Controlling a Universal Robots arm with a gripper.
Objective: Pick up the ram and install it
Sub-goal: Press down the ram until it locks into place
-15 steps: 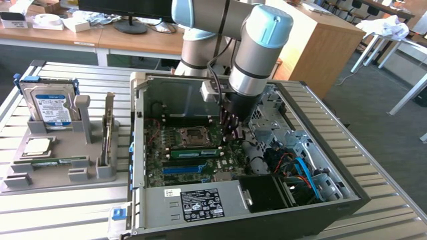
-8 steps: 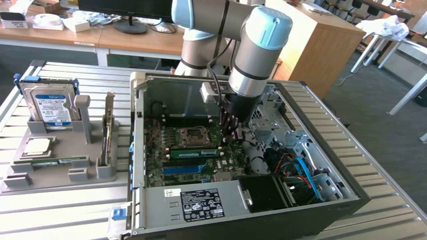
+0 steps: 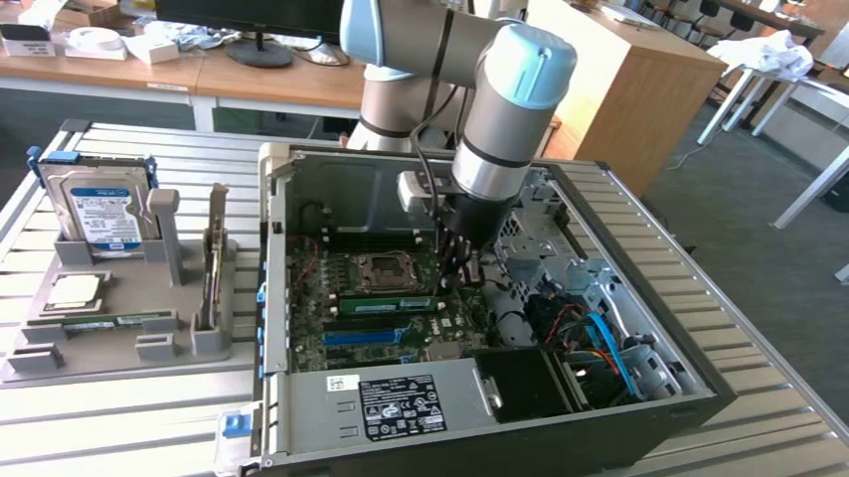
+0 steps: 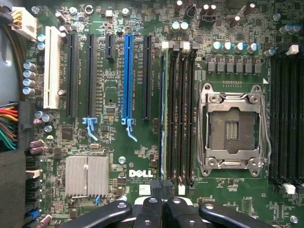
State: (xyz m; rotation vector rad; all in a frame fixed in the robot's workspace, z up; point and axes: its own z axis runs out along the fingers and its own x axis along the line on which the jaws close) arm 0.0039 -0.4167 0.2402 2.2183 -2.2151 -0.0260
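Note:
The ram (image 3: 388,301) is a thin green stick standing on edge in a memory slot beside the bare processor socket (image 3: 385,266). In the wrist view the ram (image 4: 164,118) is seen edge-on in the slot farthest from the socket (image 4: 232,126). My gripper (image 3: 458,270) hangs down inside the open computer case, over the end of the ram on the exterior view's right. Its black fingers (image 4: 151,211) meet with no gap, so the gripper (image 4: 160,202) is shut. Nothing shows between them.
The case walls (image 3: 272,258) ring the motherboard. Cables (image 3: 584,333) and a drive cage fill the case's right in the exterior view. A grey holder (image 3: 119,343) outside carries a hard drive (image 3: 99,209), a silver processor (image 3: 74,291), another green stick (image 3: 113,320) and a bracketed card (image 3: 215,253).

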